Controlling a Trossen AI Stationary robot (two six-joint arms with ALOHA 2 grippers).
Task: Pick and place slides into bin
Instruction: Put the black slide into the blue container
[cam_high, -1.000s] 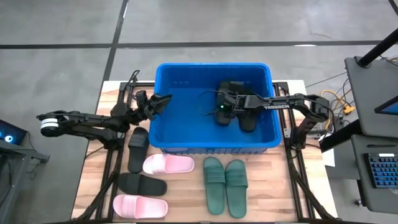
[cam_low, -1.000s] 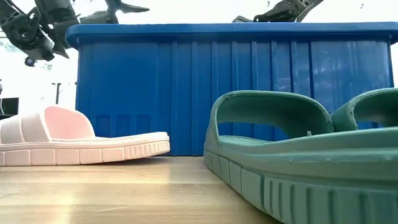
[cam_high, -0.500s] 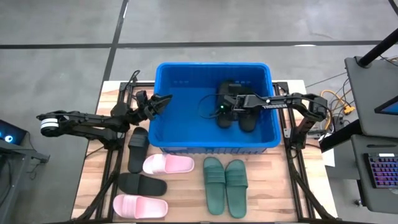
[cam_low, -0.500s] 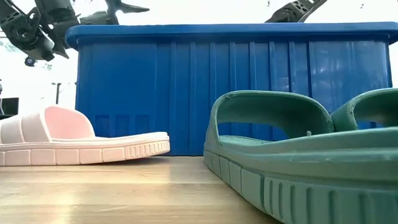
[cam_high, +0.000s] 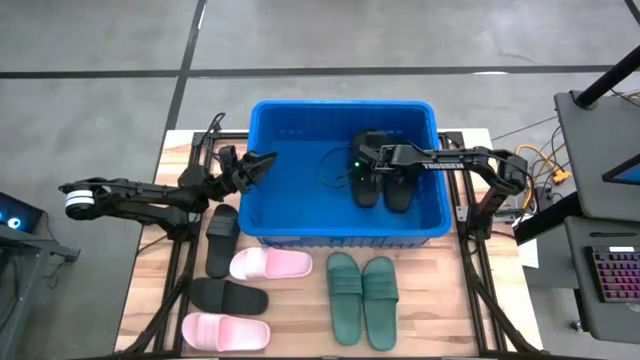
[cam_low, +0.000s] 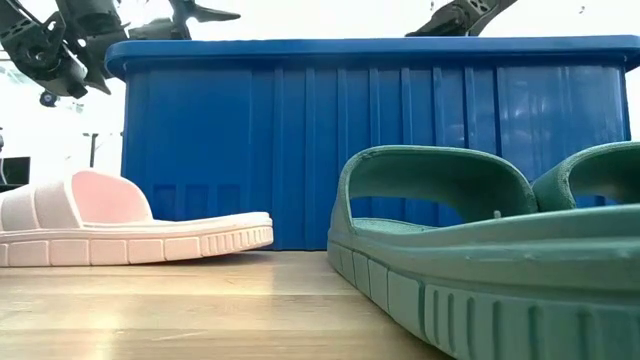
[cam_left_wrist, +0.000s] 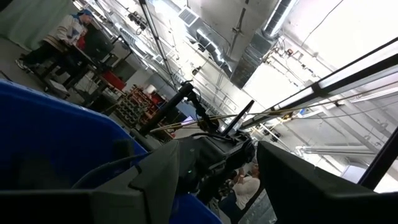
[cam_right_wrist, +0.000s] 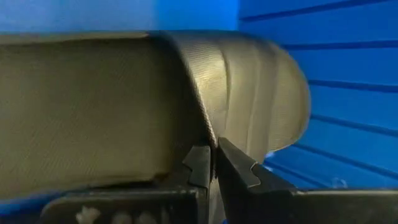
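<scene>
Bin: the blue bin (cam_high: 345, 225) is set at the 12 o'clock half of the worktop (cam_high: 300, 320), in the high view.
Slides in bin: two black slides (cam_high: 383, 180) are seen side by side on the bin floor, toward its 3 o'clock wall.
Slides on worktop: one black slide (cam_high: 221, 240) lies outside the bin at its 9 o'clock lower corner; a pink slide (cam_high: 271, 264) lies just below the bin's front wall; a second black slide (cam_high: 229, 296) and a second pink slide (cam_high: 225, 331) lie toward 7 o'clock; the green pair (cam_high: 362, 298) lies at 6 o'clock.
Right claw: the right claw (cam_high: 357, 160) is held inside the bin over the black pair; its fingers are pressed together. In the right wrist view the tips (cam_right_wrist: 214, 167) are met against the strap edge of a slide; whether any strap material is pinched cannot be told.
Left claw: the left claw (cam_high: 262, 162) is held spread above the bin's 9 o'clock rim, carrying nothing.
Progress: judged as two of eight placed, six remaining.
Risk, right side: if the strap is caught between the closed tips, the slide may be dragged or lifted back out when the arm is withdrawn.
Risk, left side: the bin wall may be struck if the left arm is lowered toward the nearest black slide without first clearing the rim.
</scene>
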